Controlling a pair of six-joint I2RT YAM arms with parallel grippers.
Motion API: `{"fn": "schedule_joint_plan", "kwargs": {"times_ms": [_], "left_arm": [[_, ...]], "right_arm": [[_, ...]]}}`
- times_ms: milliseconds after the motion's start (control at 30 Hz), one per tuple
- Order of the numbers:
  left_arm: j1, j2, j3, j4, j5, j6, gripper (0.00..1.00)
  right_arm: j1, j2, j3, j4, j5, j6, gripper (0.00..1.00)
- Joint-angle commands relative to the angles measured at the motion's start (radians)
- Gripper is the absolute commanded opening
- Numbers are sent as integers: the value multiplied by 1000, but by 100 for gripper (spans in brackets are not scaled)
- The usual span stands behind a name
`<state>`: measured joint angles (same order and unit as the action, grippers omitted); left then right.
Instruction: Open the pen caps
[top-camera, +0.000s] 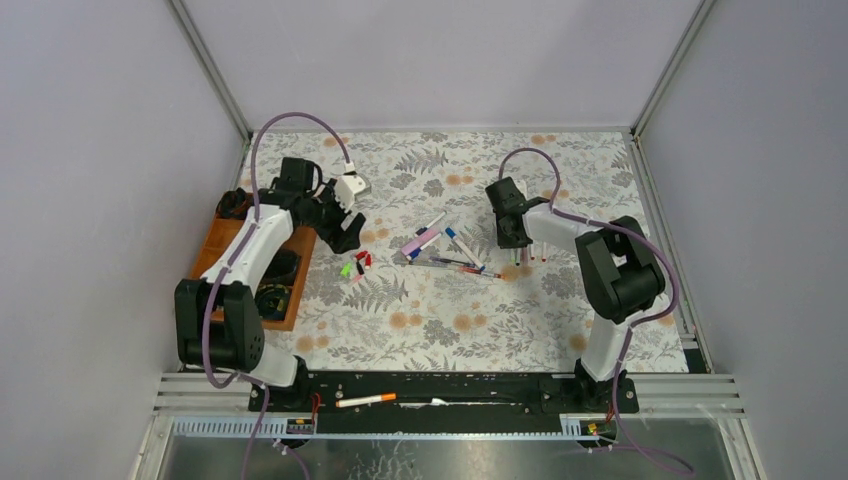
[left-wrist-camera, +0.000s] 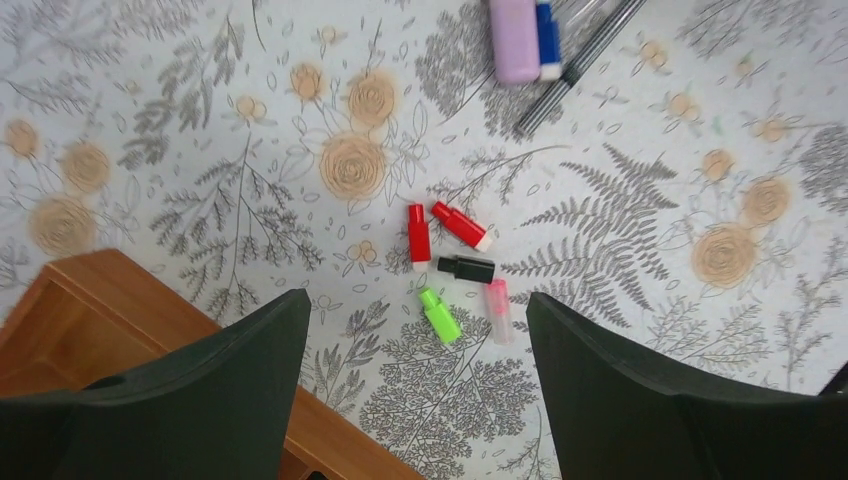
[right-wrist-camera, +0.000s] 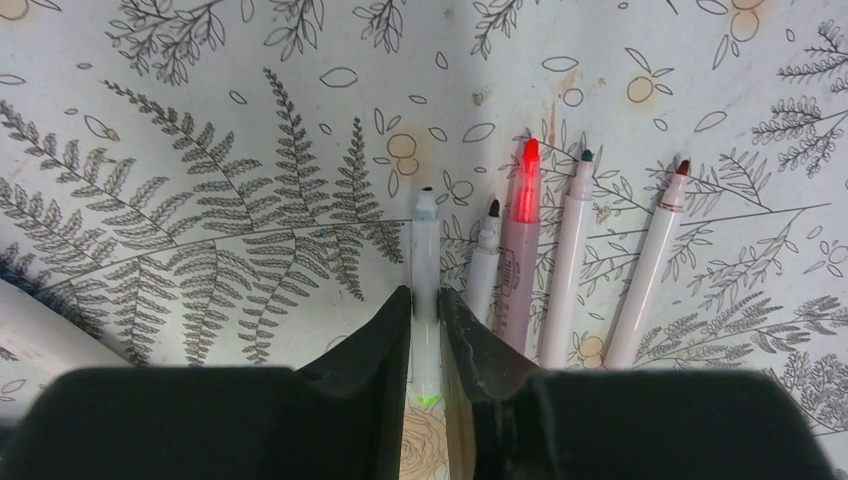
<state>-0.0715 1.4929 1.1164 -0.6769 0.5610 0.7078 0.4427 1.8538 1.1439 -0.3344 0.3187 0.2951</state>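
We see five loose caps (left-wrist-camera: 465, 268) lying on the counter (top-camera: 450, 320) under our wide-open, empty left fingers (left-wrist-camera: 230, 380), while the right fingers (right-wrist-camera: 370, 350) straddle one uncapped pen (right-wrist-camera: 425, 250) beside four others (right-wrist-camera: 570, 250), and several seemingly capped pens (top-camera: 440, 250) wait in between.

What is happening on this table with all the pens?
Two robot arms are taking caps off pens. The left gripper, open, hovers over five loose pen caps on the floral table. The right gripper has its fingers close on both sides of an uncapped pen, beside four more uncapped pens lying in a row; whether it grips that pen is unclear. Several pens lie heaped in the middle, some apparently capped.
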Motion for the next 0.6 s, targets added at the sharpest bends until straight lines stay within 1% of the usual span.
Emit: {"fn": "schedule_joint_plan", "kwargs": {"times_ms": [0,33,100,133,233,300,367,433,567], "left_arm": [[4,-41,62,-101,84,-17,88],[5,-45,72,-110,90,-23,88],[4,-53,96,-126,96,-34,96],[5,-53,109,-139,98,-36,97],[6,-59,157,-181,111,-42,98],[6,-68,180,-202,132,-54,98],[6,-76,200,-215,147,-69,98],[6,-80,214,-224,155,-84,99],[6,-84,223,-237,181,-104,98]], "right_arm": [[-7,-67,-6,-28,41,-18,24],[-6,-78,-5,-33,42,-19,24],[-6,-107,7,-44,42,-18,26],[-6,-124,14,-50,37,-15,27],[7,-182,26,-43,-11,-22,35],[41,-217,23,-24,-49,-44,40],[86,-238,8,17,-118,-90,44],[133,-240,1,41,-200,-138,46],[203,-192,11,75,-390,-203,50]]}}
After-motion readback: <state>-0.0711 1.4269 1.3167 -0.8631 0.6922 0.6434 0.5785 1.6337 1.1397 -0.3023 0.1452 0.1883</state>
